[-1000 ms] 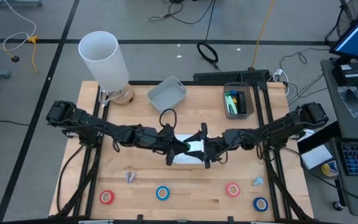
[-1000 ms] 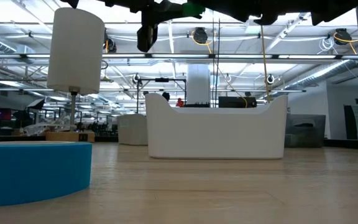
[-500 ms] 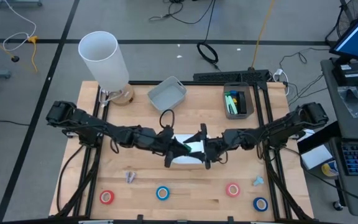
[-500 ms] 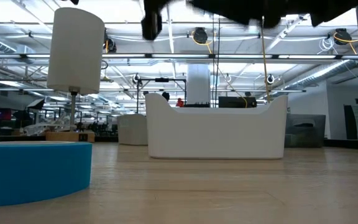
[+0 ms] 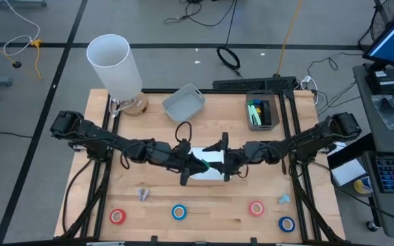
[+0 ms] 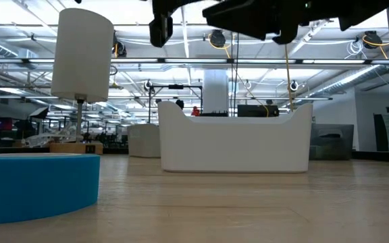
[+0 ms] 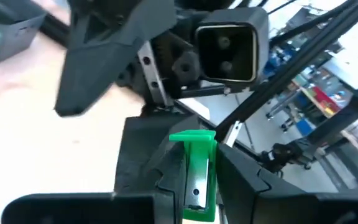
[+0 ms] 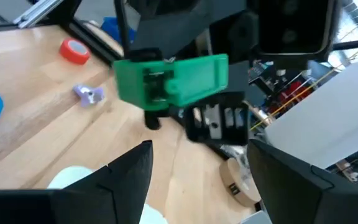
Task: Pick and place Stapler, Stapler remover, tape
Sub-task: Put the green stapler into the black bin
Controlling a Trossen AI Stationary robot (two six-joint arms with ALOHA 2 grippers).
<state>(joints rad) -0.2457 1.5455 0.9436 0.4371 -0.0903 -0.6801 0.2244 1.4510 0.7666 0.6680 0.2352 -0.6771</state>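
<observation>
My left gripper (image 5: 191,166) is shut on a green stapler (image 7: 194,177) above the white tray (image 5: 209,175) at the table's middle. My right gripper (image 5: 221,158) is open and faces it from the right, close to the stapler (image 8: 173,81) but touching nothing. Four tape rolls lie along the near edge: red (image 5: 117,216), blue (image 5: 178,212), red (image 5: 256,208) and blue (image 5: 286,223). A purple stapler remover (image 5: 143,194) lies on the wood at near left. My left gripper pinches the green stapler between its two fingers, one on each long side (image 7: 199,190). The stapler's free end (image 7: 191,138) sticks out past the fingertips. The fingers come about level from the table's left. The stapler is lifted clear above the white tray.
A white cylinder (image 5: 113,65) stands at the far left, a grey bin (image 5: 183,102) at far middle, and a dark bin (image 5: 262,111) with green things at far right. A small pale-blue object (image 5: 283,199) lies at near right. The blue tape (image 6: 36,185) fills the low view's left foreground.
My right gripper has barely moved. The stapler stays in my left gripper above the tray.
</observation>
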